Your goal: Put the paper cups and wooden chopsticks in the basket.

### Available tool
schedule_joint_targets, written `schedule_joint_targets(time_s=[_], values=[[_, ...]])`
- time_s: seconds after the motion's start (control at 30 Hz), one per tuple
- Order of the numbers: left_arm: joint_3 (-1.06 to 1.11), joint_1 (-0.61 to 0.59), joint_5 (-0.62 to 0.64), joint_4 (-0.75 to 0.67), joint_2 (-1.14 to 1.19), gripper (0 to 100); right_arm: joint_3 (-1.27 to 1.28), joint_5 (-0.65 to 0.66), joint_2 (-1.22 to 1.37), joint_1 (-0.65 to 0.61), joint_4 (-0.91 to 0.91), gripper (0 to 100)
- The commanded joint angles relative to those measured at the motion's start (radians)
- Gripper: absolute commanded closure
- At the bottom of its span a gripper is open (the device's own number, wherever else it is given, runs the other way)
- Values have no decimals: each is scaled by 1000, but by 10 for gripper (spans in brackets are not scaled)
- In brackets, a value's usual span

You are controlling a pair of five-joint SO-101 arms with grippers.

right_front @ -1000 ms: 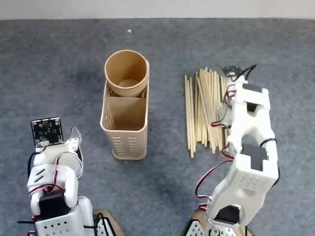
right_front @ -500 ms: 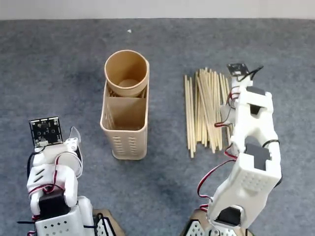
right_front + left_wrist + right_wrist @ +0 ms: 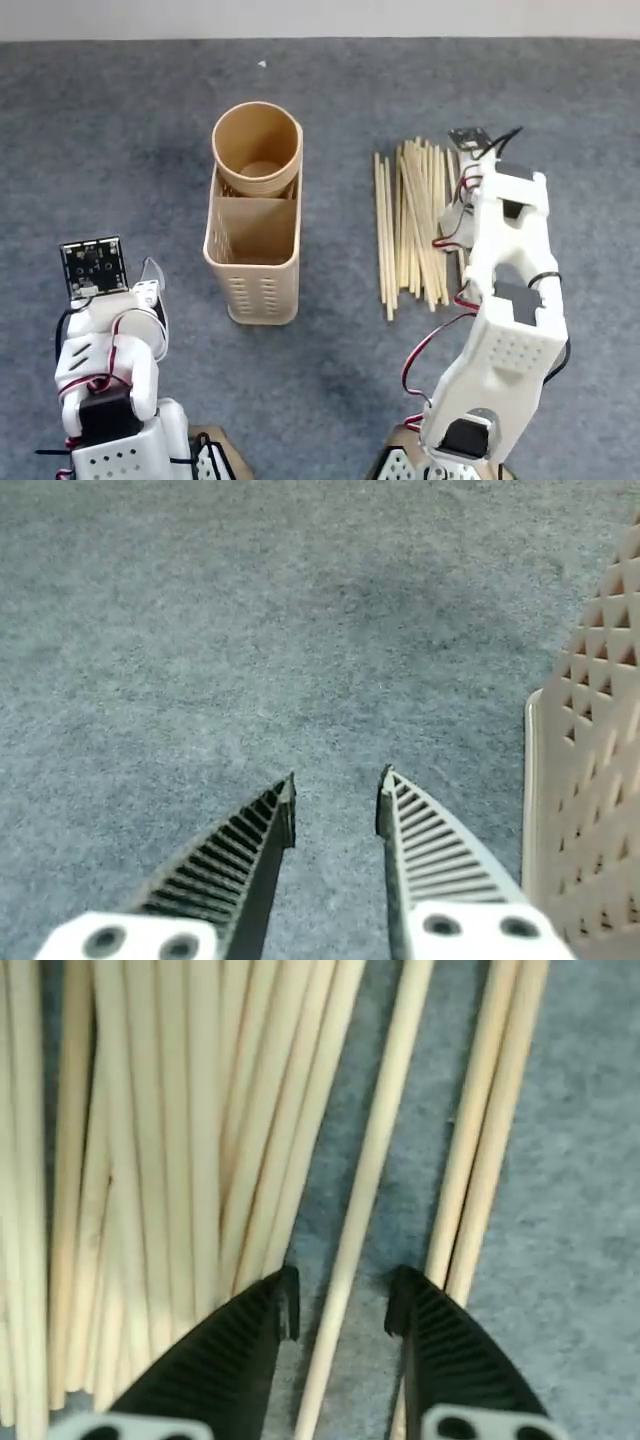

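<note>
The right jaws stand spread, tips down at the grey tabletop, with a single chopstick lying between them, not pinched; the rest of the wooden chopsticks lie in a loose pile around it, running near to far, well to the right of the basket. The left jaws are spread too, low over bare tabletop at the near left, with the basket's perforated wall just to their right; a stack of paper cups stands upright in the basket's far compartment
</note>
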Motion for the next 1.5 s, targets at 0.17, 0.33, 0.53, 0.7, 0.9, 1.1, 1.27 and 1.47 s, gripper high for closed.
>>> schedule_joint_targets(time_s=[0.17,0.33,0.53,0.7,0.9,1.1,1.27,1.47], values=[[-24,-12,8,-17,-5,842,-13,9,8,24,-21,991],[-22,-10,8,-17,-5,842,-33,-69,-27,27,-15,995],[-12,-10,8,-21,-5,842,-122,-351,-349,35,39,995],[4,-10,8,-49,-4,842,-117,-440,-792,-116,56,995],[15,-10,8,-68,-4,842,-88,-549,-1156,-443,-16,995],[16,-10,8,-68,-4,842,148,-559,-1264,-688,-318,995],[16,-10,8,-68,-4,842,435,-559,-1277,-794,-591,994],[16,-10,8,-68,-4,842,631,-560,-1279,-812,-680,994]])
